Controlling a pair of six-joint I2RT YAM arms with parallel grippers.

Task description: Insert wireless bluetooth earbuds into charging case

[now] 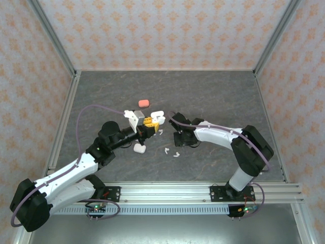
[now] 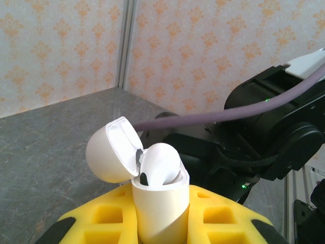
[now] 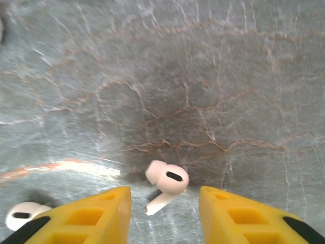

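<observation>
An earbud [image 3: 168, 179] lies untouched within the parted right pincer [image 3: 163, 202].

The left arm [image 1: 71, 175] and right arm [image 1: 218, 134] match, with smooth white shells between chunky black joint housings. A purple left cable [image 1: 94, 107] loops off the left arm, and a thick purple right cable [image 2: 203, 118] runs along the right arm. The left fingers [image 2: 101, 218] are bright yellow with square moulded pockets and black outer bases. The right fingers [image 3: 244, 213] look the same. The black left base [image 1: 104, 194] and right base [image 1: 231, 193] each carry what seems to be a small green light.
</observation>
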